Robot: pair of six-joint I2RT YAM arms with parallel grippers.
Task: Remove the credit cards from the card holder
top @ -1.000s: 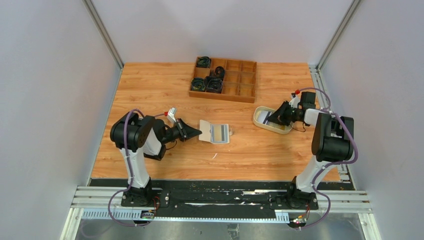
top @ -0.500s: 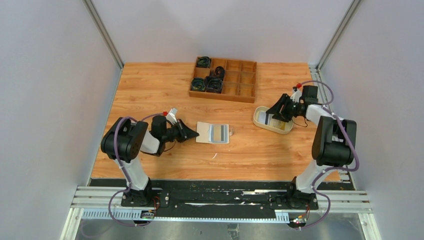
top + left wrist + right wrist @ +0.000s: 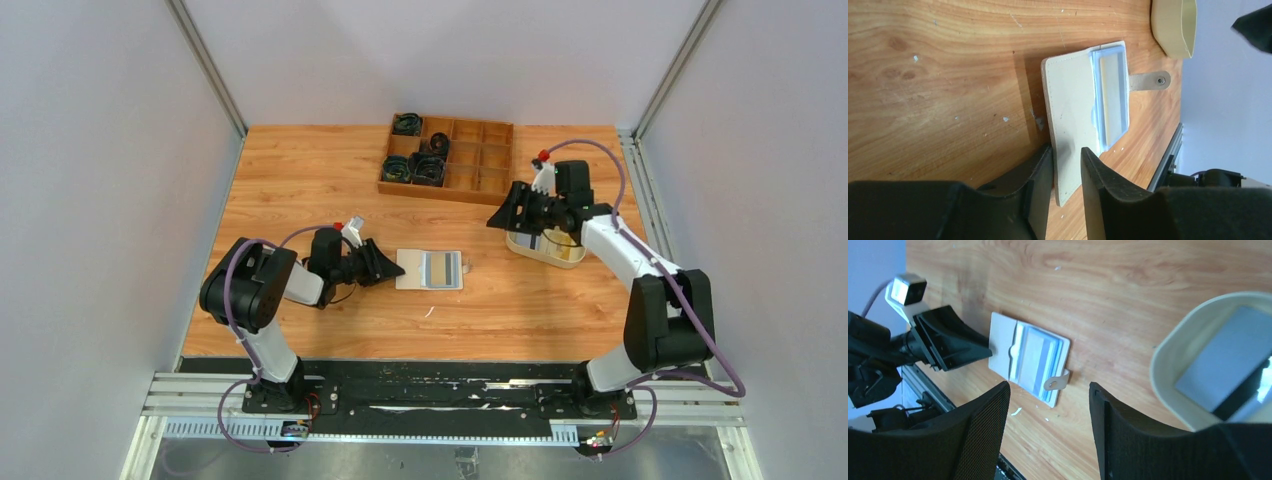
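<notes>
From the near edge where both arms are bolted, the left hand comes first. It lies low on the tabletop with its fingers a little apart, the left flap's edge between them; I judge that slack rather than pinched. Just past it the card holder lies open and flat in the middle of the tabletop. Its long axis runs left to right and its snap tab points right, away from that hand. The remaining credit cards sit tucked in the right-hand half, and their long edges seem to run near to far. Farther right and a little deeper, the right hand hovers over the left end of the cream oval tray, its fingers spread wide with nothing between them. A grey-blue card already lies in that tray, so the emptying looks part done, with that hand free for the next card. That calls for it to cross to the holder and nip an exposed card edge, while the left hand steadies the flap. At the far side stands the wooden compartment box, with dark coiled bundles in its left cells.
</notes>
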